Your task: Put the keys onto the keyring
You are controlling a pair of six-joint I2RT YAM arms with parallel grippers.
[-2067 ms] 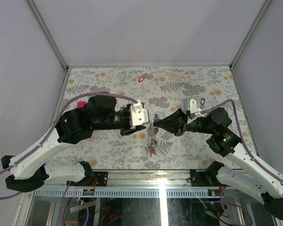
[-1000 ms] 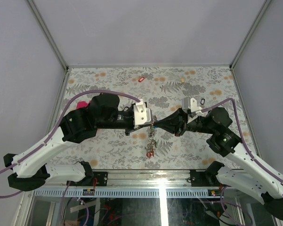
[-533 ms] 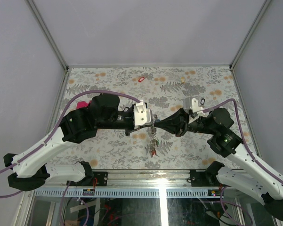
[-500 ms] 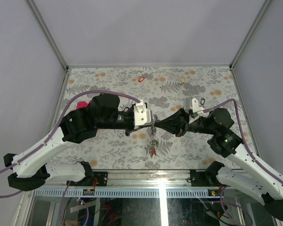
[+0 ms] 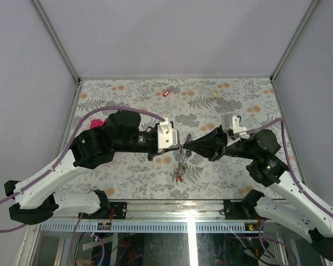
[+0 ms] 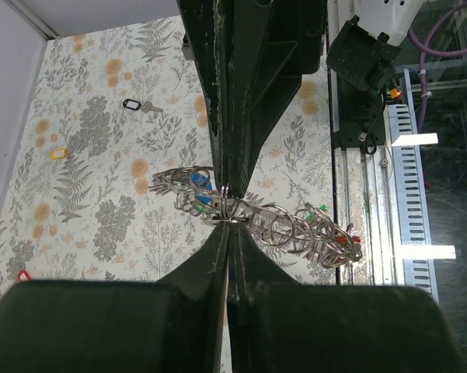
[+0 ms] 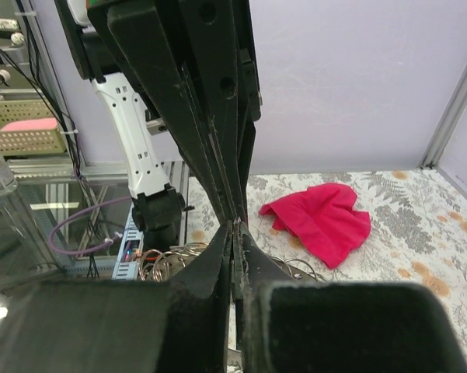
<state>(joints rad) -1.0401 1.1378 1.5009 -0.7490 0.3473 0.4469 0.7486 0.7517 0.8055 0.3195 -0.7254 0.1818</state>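
The keyring, a bunch of grey wire loops, hangs in the air between both arms. The keys with red, green and blue tags dangle from it. My left gripper is shut on the ring's wire at its tips. My right gripper is shut too and meets the left fingers tip to tip at the same spot. From above, the left gripper and right gripper touch noses over the hanging keyring. Loose keys lie on the table: red tag, cream tag, black tag.
A magenta cloth lies on the floral table behind the left arm, also seen from above as the cloth. Grey walls close in the back and sides. A metal rail runs along the near edge.
The left jaws have closed fully on the ring. The right arm's wrist has shifted a little to the right. The bunch still hangs between the tips.
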